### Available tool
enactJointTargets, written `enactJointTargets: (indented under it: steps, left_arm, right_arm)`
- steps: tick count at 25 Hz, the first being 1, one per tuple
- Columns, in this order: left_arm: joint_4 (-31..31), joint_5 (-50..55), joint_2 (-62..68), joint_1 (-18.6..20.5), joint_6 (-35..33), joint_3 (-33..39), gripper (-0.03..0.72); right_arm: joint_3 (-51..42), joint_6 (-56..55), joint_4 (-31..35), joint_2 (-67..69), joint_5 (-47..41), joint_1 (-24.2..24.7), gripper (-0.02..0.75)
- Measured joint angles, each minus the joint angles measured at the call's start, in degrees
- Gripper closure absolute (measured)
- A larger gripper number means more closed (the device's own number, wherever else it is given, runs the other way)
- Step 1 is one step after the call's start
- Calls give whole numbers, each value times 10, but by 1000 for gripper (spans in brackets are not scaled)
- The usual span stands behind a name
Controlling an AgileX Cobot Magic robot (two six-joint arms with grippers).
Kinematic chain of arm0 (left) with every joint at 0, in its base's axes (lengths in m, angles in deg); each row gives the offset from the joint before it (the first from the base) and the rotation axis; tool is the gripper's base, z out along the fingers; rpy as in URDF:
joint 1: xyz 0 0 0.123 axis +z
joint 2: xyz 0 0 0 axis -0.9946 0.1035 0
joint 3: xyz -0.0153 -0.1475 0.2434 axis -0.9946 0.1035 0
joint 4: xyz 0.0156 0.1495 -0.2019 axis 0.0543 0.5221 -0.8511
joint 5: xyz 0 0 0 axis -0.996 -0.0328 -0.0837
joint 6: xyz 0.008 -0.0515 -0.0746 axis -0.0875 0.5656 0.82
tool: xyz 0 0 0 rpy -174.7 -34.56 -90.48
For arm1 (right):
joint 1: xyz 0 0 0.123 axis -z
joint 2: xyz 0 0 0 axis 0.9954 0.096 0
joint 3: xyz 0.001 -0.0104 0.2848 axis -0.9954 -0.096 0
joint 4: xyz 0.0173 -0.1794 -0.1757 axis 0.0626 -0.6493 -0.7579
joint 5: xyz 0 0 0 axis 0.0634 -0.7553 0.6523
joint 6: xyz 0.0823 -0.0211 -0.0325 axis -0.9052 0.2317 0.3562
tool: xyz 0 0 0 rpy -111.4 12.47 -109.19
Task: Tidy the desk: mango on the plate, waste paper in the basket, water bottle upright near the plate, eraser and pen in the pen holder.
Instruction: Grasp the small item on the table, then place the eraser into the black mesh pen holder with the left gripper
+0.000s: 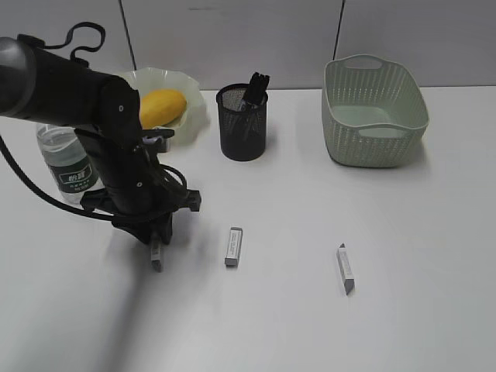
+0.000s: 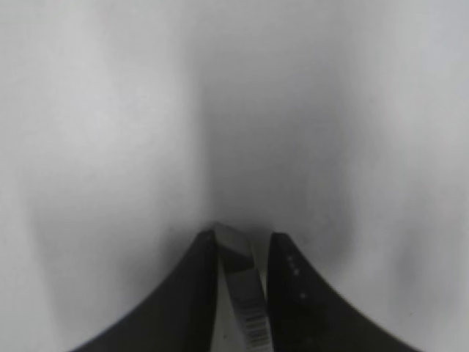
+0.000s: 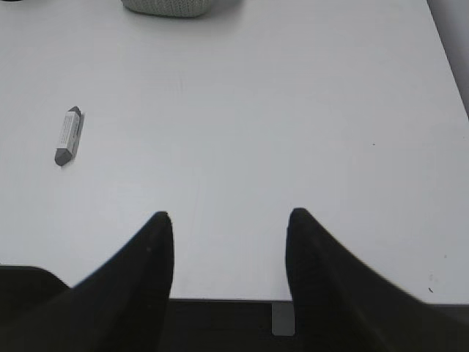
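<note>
My left gripper (image 1: 158,249) points down at the desk (image 1: 310,325), shut on a grey eraser (image 1: 156,261). In the left wrist view the eraser (image 2: 245,286) lies slanted between the jaws of that gripper (image 2: 242,236). Two more erasers (image 1: 233,246) (image 1: 346,269) lie flat on the desk. The mango (image 1: 161,107) rests on the plate (image 1: 198,108). The water bottle (image 1: 68,163) stands upright behind my left arm. Pens (image 1: 256,87) stick out of the pen holder (image 1: 242,124). My right gripper (image 3: 229,220) is open and empty, with an eraser (image 3: 68,136) far to its left. No waste paper shows.
The basket (image 1: 372,108) stands at the back right, and its base edge (image 3: 167,7) shows in the right wrist view. The desk's front edge runs close to my right gripper.
</note>
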Motion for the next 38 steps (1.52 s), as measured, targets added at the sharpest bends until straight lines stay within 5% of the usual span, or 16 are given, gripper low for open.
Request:
enactJointTargets:
  steps: [2, 16, 22, 38]
  left_arm:
    - [15, -1, 0, 0, 0, 0, 603]
    - [37, -54, -70, 0, 0, -71, 599]
    - [40, -219, -97, 0, 0, -126, 599]
    - [116, -727, 12, 0, 0, -130, 599]
  right_arm:
    - [0, 0, 0, 0, 0, 0, 333]
    - [0, 0, 0, 0, 0, 0, 335]
    - [0, 0, 0, 0, 1, 0, 340]
    - [0, 0, 0, 0, 1, 0, 356]
